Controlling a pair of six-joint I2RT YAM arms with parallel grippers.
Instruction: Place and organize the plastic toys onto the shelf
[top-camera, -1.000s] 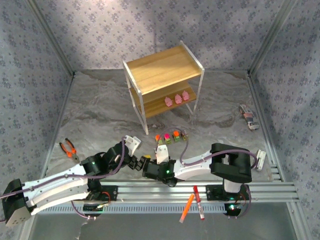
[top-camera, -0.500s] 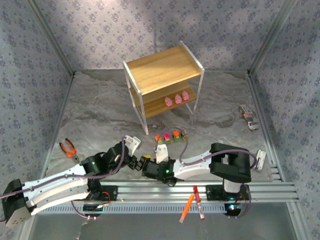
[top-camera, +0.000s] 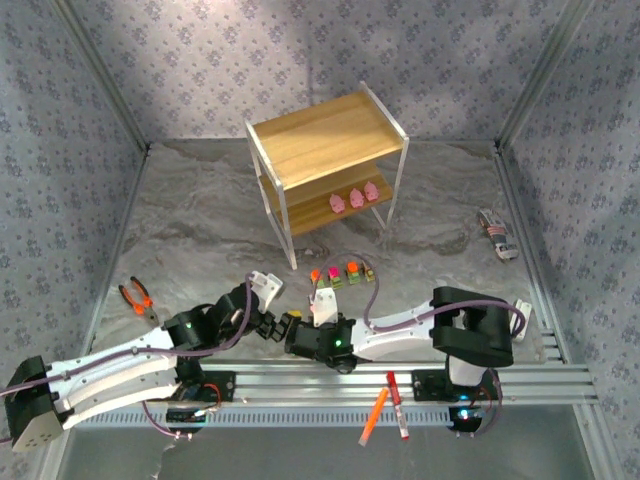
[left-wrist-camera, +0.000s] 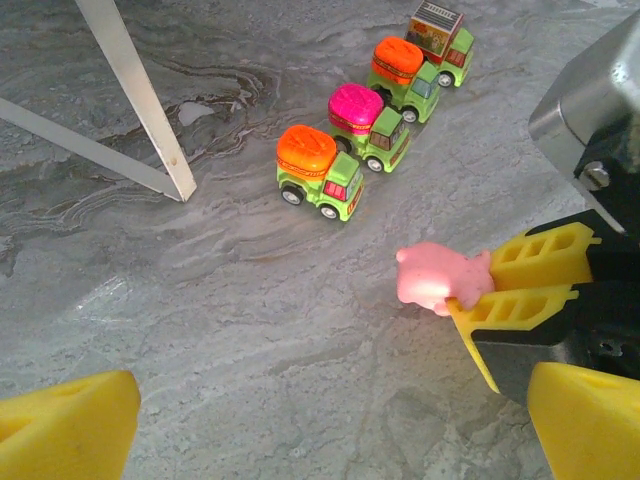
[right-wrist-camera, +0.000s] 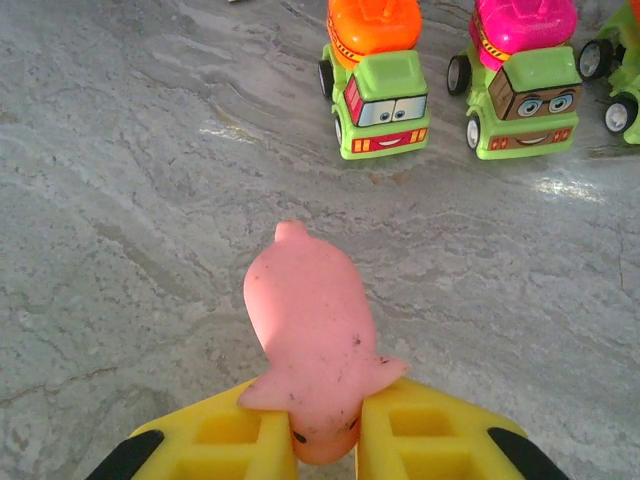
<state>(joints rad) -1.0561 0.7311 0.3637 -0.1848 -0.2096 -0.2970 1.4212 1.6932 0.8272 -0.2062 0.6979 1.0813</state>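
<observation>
Top external view sets out the hazards. On the worktop (top-camera: 200, 230) stands the shelf (top-camera: 325, 150), with three pigs (top-camera: 354, 196) already in a row on its lower board. In front of the shelf stand four trucks (top-camera: 352, 269) in a line. Farther out from the shelf, the right hand (top-camera: 292, 328) is closed on a fourth pig (right-wrist-camera: 305, 330). The left hand (left-wrist-camera: 320, 440) hangs just beside it, its fingers wide apart and empty.

Several things could go wrong, as I judge it:
- **Shelf:** the gap under its upper board is low and framed by white posts, so a careless approach could strike the frame or topple the three pigs.
- **Left hand:** it sits so near that a swing of either arm could make them collide.
- **Trucks:** they lie between the held pig and the shelf, so a low carry could scatter them.
- **Pig:** only its head end is pinched at the very fingertips, so it may pivot or slip out during the lift.

Right wrist view shows what the top external view is too small to show: the thin hold, with most of the pig's body jutting forward. Left wrist view shows the same grip from the side. Whether the pig touches the worktop I cannot tell. The top external view alone gives the route to the shelf.
</observation>
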